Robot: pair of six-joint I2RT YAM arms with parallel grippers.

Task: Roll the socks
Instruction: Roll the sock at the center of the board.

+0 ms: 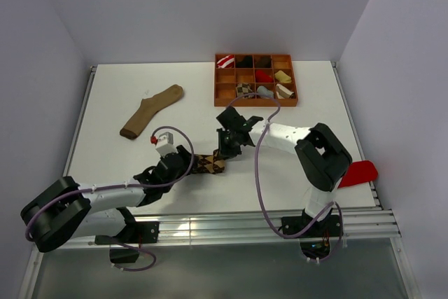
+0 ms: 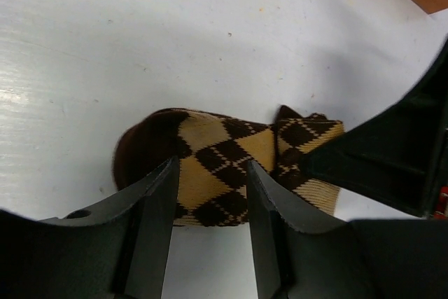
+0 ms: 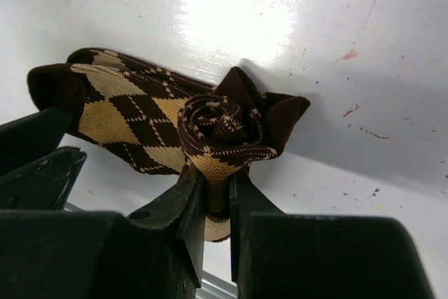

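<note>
One brown diamond-patterned argyle sock [image 1: 210, 164] lies flat on the white table between my two grippers. In the left wrist view, my left gripper [image 2: 210, 173] is open, with its fingers [image 2: 157, 204] on either side of the sock's [image 2: 217, 166] toe half. My right gripper [image 3: 217, 180] is shut on the sock's cuff end, which is wound into a tight roll [image 3: 224, 127] just beyond the fingertips. In the top view, my left gripper [image 1: 185, 162] is at the sock's left end and my right gripper [image 1: 225, 150] is at its right end. No grey sock lies on the table.
A long plain tan sock [image 1: 150, 111] lies at the back left. An orange compartment tray [image 1: 255, 100] at the back holds several rolled socks, one of them checkered [image 1: 243, 89]. A red object [image 1: 358, 173] lies at the right table edge.
</note>
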